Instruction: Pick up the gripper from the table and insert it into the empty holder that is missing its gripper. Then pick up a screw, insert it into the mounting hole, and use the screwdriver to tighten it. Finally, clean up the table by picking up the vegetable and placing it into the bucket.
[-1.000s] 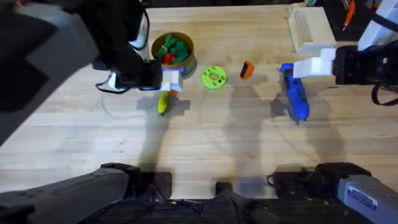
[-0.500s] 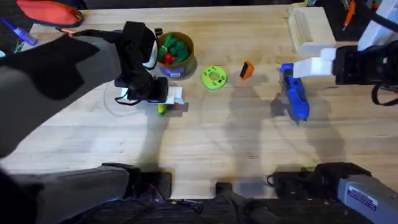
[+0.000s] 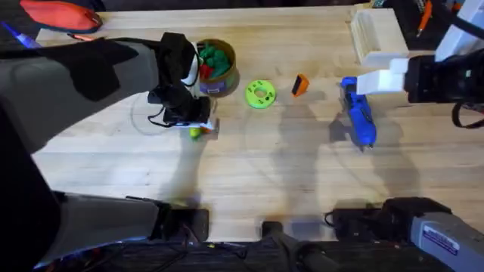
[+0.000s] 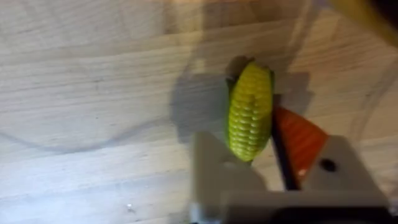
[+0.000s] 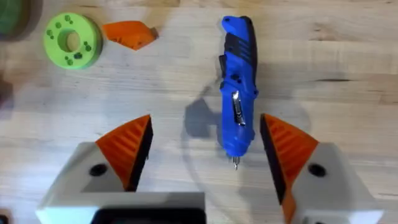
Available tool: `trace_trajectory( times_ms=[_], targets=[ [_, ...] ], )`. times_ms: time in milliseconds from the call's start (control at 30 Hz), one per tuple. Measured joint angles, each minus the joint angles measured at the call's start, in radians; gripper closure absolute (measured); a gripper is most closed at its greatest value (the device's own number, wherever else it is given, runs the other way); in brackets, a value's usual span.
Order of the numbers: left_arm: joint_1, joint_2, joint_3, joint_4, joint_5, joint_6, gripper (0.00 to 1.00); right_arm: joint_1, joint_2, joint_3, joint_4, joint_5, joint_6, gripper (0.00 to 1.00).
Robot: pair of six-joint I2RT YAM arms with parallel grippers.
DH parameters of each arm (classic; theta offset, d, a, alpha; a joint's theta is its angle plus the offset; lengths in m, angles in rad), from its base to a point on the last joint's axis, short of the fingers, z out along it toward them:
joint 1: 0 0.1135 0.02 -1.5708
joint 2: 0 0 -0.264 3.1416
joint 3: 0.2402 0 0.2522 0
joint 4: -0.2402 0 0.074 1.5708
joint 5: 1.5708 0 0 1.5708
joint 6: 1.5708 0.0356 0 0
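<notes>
The yellow vegetable [image 3: 195, 133] lies on the table in front of the bucket [image 3: 214, 72]. My left gripper [image 3: 203, 125] is down on it. In the left wrist view the vegetable [image 4: 250, 109] sits between a white finger [image 4: 214, 177] and an orange pad [image 4: 298, 138], with the left gripper [image 4: 249, 135] shut on it. The small orange gripper [image 3: 300, 85] lies mid-table beside a green ring disc [image 3: 260, 94]. My right gripper [image 3: 363, 84] hovers open over the blue screwdriver [image 3: 360, 117]; the screwdriver [image 5: 238, 93] lies between its spread pads [image 5: 134, 146]. The empty holder is the white finger of my left gripper; the screw is out of view.
The bucket holds green and red toy vegetables [image 3: 208, 59]. A pale wooden slotted box [image 3: 376, 34] stands at the back right. A red-orange object [image 3: 60, 13] lies at the far left back. Bare tabletop [image 3: 280, 166] stretches along the front.
My left arm has swung down and toward the front, from beside the bucket onto the vegetable, and its fingers now hold it. The right arm has not moved.
</notes>
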Motion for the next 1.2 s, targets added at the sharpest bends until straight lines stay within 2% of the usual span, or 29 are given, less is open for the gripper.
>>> trace_trajectory(
  times_ms=[33, 467, 633, 767, 967, 1200],
  targets=[
    [-0.003, 0.000, 0.002, 0.001, 0.002, 0.004, 0.987, 0.000, 0.000, 0.000, 0.000, 0.000, 0.000, 0.010],
    [-0.003, 0.000, 0.004, -0.004, 0.001, 0.003, 0.985, 0.000, 0.000, 0.000, 0.000, 0.000, 0.000, 0.009],
    [-0.003, -0.007, 0.011, -0.042, -0.025, 0.004, 0.985, 0.000, 0.000, 0.000, 0.000, 0.000, 0.000, 0.010],
    [-0.002, -0.076, 0.047, -0.104, -0.035, 0.004, 0.985, 0.000, 0.000, 0.000, 0.000, 0.000, 0.000, 0.010],
    [-0.002, -0.250, 0.169, -0.178, -0.048, 0.004, 0.985, 0.000, 0.000, 0.000, 0.000, 0.000, 0.000, 0.010],
    [-0.002, -0.282, 0.185, -0.188, -0.052, 0.004, 0.985, 0.000, 0.000, 0.000, 0.000, 0.000, 0.000, 0.010]
  ],
)
